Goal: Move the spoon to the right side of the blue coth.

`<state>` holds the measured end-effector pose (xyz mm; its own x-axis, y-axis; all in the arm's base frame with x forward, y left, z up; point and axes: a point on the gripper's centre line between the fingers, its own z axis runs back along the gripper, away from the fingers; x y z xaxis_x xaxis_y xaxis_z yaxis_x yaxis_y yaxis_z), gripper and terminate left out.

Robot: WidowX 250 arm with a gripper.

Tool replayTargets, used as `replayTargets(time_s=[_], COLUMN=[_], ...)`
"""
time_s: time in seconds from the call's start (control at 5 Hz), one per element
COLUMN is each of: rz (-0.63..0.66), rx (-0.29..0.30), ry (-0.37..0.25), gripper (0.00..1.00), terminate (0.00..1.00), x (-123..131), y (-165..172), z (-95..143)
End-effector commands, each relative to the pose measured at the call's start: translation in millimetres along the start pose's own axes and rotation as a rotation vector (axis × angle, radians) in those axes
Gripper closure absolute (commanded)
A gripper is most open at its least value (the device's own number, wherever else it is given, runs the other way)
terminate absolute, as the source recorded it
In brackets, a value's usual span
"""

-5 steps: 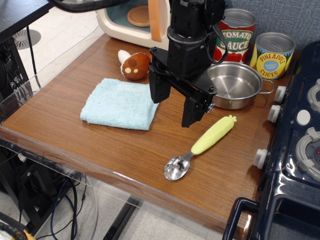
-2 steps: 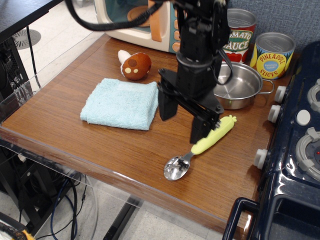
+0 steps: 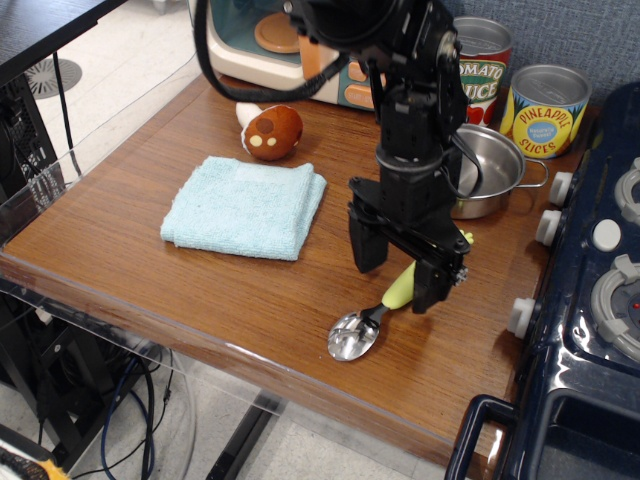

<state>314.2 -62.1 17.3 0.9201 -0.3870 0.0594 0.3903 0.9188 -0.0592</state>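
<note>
Black two-finger gripper [image 3: 398, 270] has jaws spread, straddling the lime-yellow handle of the small metal-bowled spoon [image 3: 357, 331]; contact unclear. Spoon lies on the brown wooden tabletop [image 3: 150, 190] near the front edge, right of the light-blue folded terry towel [image 3: 243, 205], well apart from it.

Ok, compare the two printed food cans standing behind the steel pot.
The red tomato sauce can has a red-and-white label; the yellow pineapple slices can has a yellow label with blue lettering. The tomato can stands further left, partly hidden by the arm; the pineapple can is in full view. Both are upright, with silver tops.
</note>
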Motion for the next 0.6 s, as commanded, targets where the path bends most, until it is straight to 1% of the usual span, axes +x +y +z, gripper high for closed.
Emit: replayTargets(time_s=[0.0, 0.2, 0.4], rz=[-0.064, -0.063, -0.058], rx=[0.089, 0.099, 0.088], ry=[-0.099, -0.104, -0.109], gripper=[1.00, 1.00, 1.00], terminate=[0.00, 0.00, 0.00], x=[14.6, 12.7, 10.5], y=[2.6, 1.1, -2.7], z=[1.9, 3.7, 4.7])
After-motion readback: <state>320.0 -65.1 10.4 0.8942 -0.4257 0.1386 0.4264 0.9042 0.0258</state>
